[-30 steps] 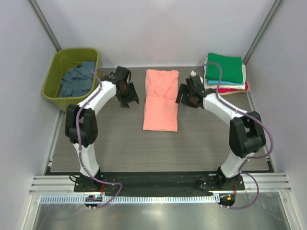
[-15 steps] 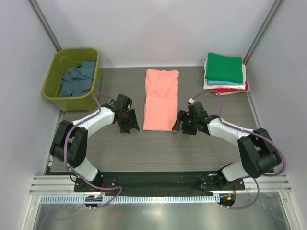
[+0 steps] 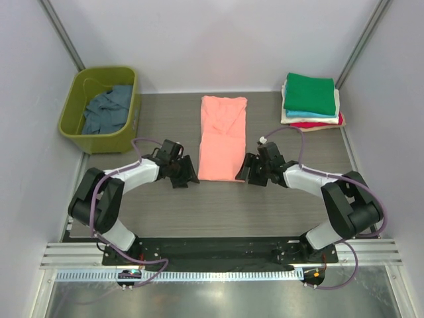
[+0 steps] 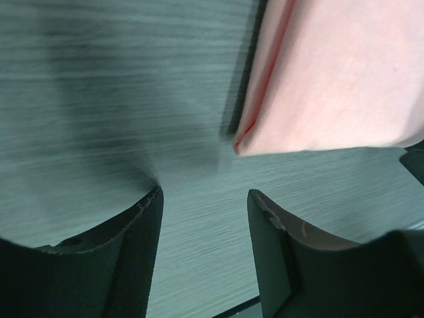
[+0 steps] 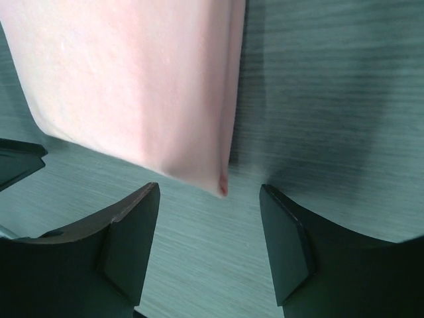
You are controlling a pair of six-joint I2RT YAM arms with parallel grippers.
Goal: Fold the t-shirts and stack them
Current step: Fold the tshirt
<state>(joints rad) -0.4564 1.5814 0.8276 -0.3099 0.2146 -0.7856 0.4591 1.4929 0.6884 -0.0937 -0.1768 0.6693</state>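
Note:
A salmon-pink t-shirt [image 3: 222,136] lies folded into a long strip at the middle of the table. My left gripper [image 3: 189,176] is open and empty, low by the strip's near left corner [image 4: 242,144]. My right gripper [image 3: 244,175] is open and empty, low by its near right corner [image 5: 222,185]. Both corners lie just ahead of the fingertips, not between them. A stack of folded t-shirts [image 3: 310,99], green on top, then teal, cream and red, sits at the back right. A slate-blue t-shirt [image 3: 106,109] lies crumpled in the tub.
An olive-green plastic tub [image 3: 78,129] stands at the back left. The table [image 3: 218,212] is grey wood-grain. Grey walls close in on the left, right and back. Both arm bases sit at the near edge.
Both grippers came down from beside the shirt's far half to its near corners. In the last half second the left one moved closer to the left corner and the right one moved about as much.

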